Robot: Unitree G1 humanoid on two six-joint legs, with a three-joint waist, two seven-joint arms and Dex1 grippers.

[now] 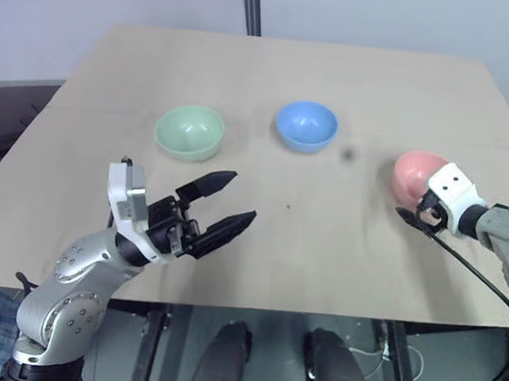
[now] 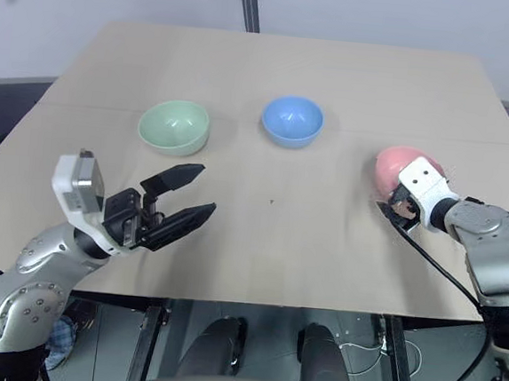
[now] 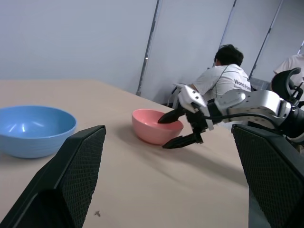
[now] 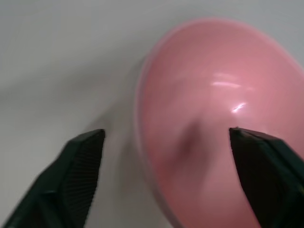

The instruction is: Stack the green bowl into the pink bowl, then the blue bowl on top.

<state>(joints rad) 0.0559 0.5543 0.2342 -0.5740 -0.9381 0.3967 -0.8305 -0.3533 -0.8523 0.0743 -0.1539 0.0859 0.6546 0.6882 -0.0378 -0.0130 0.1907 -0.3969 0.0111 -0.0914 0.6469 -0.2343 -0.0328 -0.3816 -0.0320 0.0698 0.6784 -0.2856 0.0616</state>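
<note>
At the near edge of the table (image 1: 336, 278), around 7 o'clock, the left gripper (image 1: 220, 204) hovers with jaws spread wide, holding nothing. At 3 o'clock, the right gripper (image 3: 176, 128) straddles the rim of the pink bowl (image 3: 153, 124), jaws apart, one finger over the inside, one outside. Farther back: one green bowl (image 1: 189, 131) at 11 o'clock, one blue bowl (image 1: 306, 125) at 12. Three bowls total, none stacked.

Three bowls on the table (image 1: 347, 252), apart from one another. Green bowl (image 1: 189, 132) left, blue bowl (image 1: 305, 126) centre and slightly farther back. Pink bowl (image 1: 416, 173) right, nearer.
</note>
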